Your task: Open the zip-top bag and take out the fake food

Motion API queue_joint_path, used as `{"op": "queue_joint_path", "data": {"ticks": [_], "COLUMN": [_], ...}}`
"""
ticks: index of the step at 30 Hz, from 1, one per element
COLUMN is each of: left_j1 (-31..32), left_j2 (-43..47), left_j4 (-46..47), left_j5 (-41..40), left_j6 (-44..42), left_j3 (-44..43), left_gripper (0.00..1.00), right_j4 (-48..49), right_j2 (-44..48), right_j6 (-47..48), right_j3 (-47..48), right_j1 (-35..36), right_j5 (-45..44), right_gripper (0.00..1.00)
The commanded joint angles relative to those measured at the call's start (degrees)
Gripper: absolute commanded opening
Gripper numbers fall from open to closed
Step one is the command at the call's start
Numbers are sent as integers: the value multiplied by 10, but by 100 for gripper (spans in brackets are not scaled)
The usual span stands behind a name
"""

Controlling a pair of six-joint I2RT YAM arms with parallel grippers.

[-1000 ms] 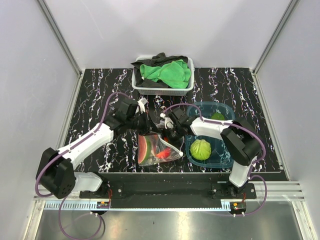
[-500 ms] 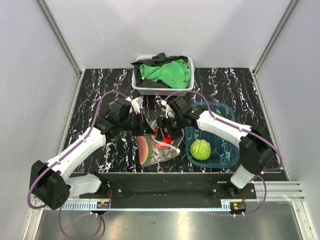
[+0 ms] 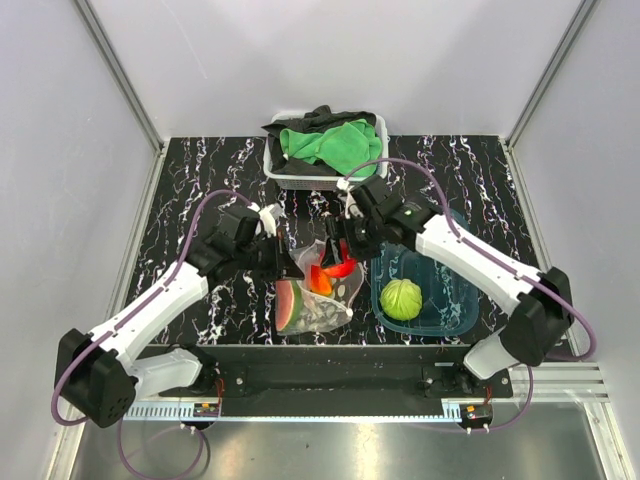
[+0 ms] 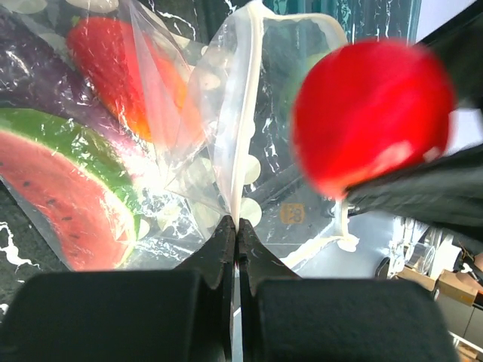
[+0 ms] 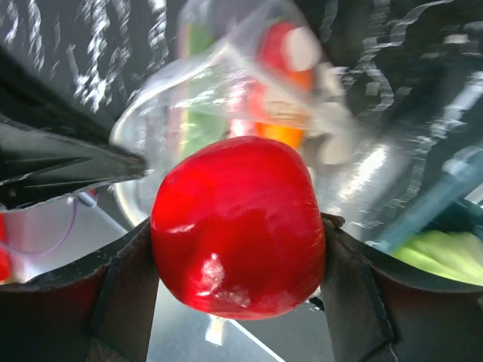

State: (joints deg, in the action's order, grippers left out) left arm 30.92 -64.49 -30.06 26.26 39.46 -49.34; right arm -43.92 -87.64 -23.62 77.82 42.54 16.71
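The zip-top bag (image 3: 328, 303) opens upward — rim pinched by left gripper (image 4: 235, 225).

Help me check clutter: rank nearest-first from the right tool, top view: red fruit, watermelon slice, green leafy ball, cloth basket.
1. red fruit, in the right tool.
2. watermelon slice, to its left, and green leafy ball, to its right: too close to call.
3. cloth basket, far edge.

We see a black, white-veined desk (image 3: 185, 180) carrying a white basket (image 3: 325, 181) heaped with green cloth (image 3: 335, 143) and black cloth (image 3: 320, 117) at its far edge, and a translucent teal tub (image 3: 450, 303) toward the near right.
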Motion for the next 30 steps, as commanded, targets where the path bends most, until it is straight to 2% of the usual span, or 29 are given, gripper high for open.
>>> {"op": "queue_joint_path", "data": {"ticks": [1, 3, 8, 13, 16, 21, 24, 28, 30], "left_j1": [-5, -5, -5, -6, -6, -6, -6, -7, -7], "left_j2": [30, 30, 28, 13, 10, 20, 25, 22, 22], "left_j4": [4, 7, 8, 6, 4, -6, -8, -21, -20], "left_j5": [-1, 11, 11, 17, 20, 5, 4, -8, -13], "left_j6": [-11, -6, -6, 16, 36, 54, 60, 57, 62], "left_j3": [7, 6, -2, -4, -8, -10, -12, -25, -29], "left_gripper": [0, 0, 0, 0, 0, 0, 0, 0, 0], "right_j4": [-63, -73, -105, -134, -129, -101, -80, -56, -47], "right_j2": [52, 89, 173, 193, 200, 148, 101, 47, 39], "right_j6": [-12, -26, -69, -61, -61, -41, -42, -42, -42], "right_j3": [18, -14, -95, -138, -173, -217, -221, -230, -239], "right_j1": [-31, -49, -147, -189, -224, -286, -293, -296, -297], "right_j5": [-110, -142, -220, -290, -296, -264, -252, -226, -213], "right_gripper": [46, 47, 55, 57, 57, 57, 57, 65, 66]}}
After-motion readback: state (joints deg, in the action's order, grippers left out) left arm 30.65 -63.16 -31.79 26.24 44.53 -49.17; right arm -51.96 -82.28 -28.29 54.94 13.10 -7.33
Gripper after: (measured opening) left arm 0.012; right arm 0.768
